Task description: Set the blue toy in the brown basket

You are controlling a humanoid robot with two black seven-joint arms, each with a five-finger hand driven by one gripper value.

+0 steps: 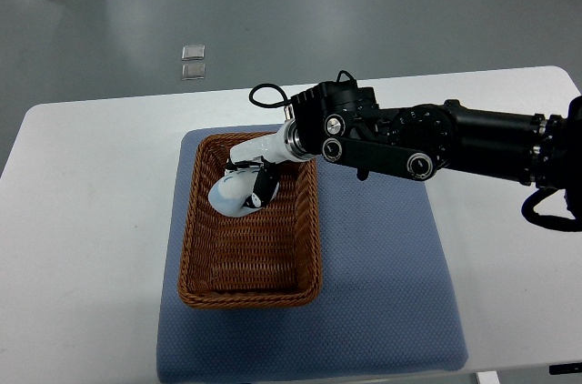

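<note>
— How does the blue toy [232, 197] look?
— Pale blue, rounded, soft I think. My right hand [255, 175] has its fingers closed around it.
— Where is it?
— Inside the brown basket [250, 293], near the far end; nothing else is visible in there. Its long axis I cannot tell; my hand hides part.

We see an evenly lit scene, bright and diffuse, with light seeming to fall from overhead. The white worktop [82, 220] looks close to washed out but keeps its edges. Shadows are soft and faint; we find only a slight darkening inside the brown basket [250, 288] under the right arm [455, 143]. Small highlights glint on the arm's metal joints. Focus is sharp throughout, and we notice no clear bending at the edges.
</note>
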